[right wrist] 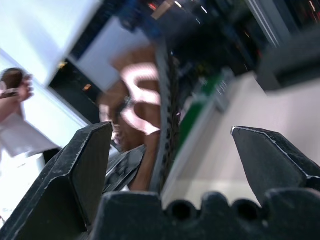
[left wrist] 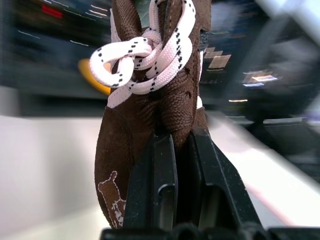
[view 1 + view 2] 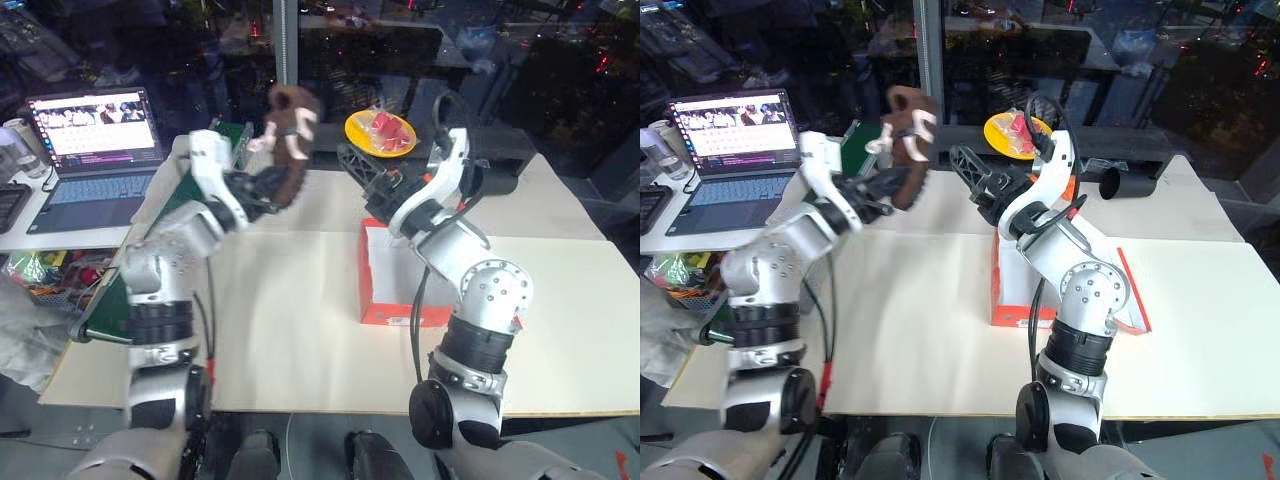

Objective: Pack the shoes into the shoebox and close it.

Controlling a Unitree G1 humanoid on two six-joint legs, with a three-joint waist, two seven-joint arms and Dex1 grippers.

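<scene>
Above the pale table [image 3: 300, 330], seen from the head camera, the left gripper [image 3: 268, 192] lifts a brown shoe [image 3: 290, 125] high at about eleven o'clock from the red shoebox [image 3: 395, 312], which sits open on the table beneath the right arm. The right gripper [image 3: 975, 175] hangs raised over the box's far end, with a yellow plate [image 3: 380, 133] beyond it at twelve o'clock and a laptop [image 3: 95, 150] at ten. From the left wrist camera, the fingers [image 2: 157, 185] are pressed together, pinching the shoe's brown upper below its pale laces. From the right wrist camera, the spread fingers [image 1: 85, 170] hold nothing, facing the shoe. To pack well, the shoe should probably be carried over the box and lowered lengthwise before release, with the empty gripper first taking the shoe from the left one.
</scene>
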